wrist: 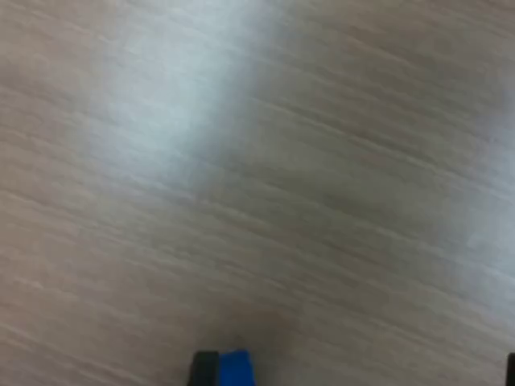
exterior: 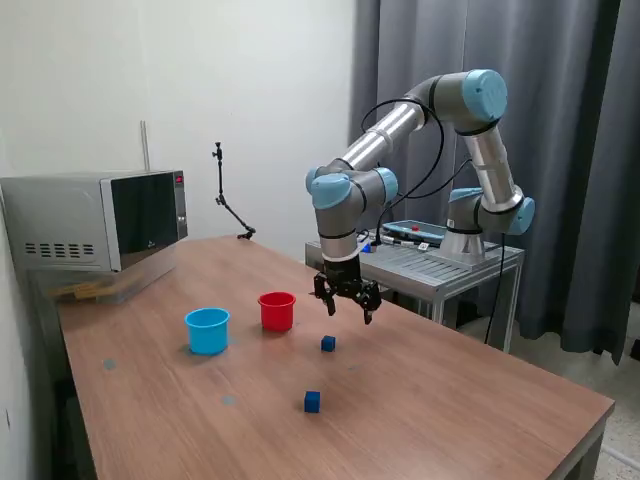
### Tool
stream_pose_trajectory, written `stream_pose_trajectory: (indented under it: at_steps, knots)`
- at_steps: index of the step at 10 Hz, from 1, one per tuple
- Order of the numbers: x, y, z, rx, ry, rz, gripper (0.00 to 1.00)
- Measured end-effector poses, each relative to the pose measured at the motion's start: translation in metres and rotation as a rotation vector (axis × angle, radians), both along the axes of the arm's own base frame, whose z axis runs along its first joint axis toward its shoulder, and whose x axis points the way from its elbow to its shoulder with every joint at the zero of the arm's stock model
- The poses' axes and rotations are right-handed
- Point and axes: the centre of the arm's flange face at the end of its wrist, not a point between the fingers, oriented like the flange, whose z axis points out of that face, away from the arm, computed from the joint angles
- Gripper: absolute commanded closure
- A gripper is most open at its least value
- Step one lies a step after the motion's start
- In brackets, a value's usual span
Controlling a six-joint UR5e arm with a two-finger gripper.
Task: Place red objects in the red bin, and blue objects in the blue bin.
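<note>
Gripper (exterior: 346,297) hangs above the wooden table (exterior: 450,400), fingers spread apart, nothing btwn them. Nearest the camera, a small dark blue cube (exterior: 313,401) sits on the wood; a second small dark blue cube (exterior: 328,343) lies further back, just below the gripper. Beyond: light blue plastic cup (exterior: 207,330) w/ red plastic cup (exterior: 277,311) beside it. Red cubes not visible. Wrist view blurred, blue cube (wrist: 236,368) at frame edge.
</note>
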Motion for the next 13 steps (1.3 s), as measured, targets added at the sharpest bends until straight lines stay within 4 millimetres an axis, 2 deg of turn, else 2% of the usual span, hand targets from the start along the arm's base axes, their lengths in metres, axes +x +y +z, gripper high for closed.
stream_pose_trajectory:
  at_steps: [5,9,13]
  knots:
    - [-0.008,0.002,0.001,0.041,0.099,-0.063,0.00]
    - [-0.001,0.001,-0.010,0.042,0.120,-0.072,0.00]
    - [0.000,0.003,-0.012,0.046,0.120,-0.081,0.00]
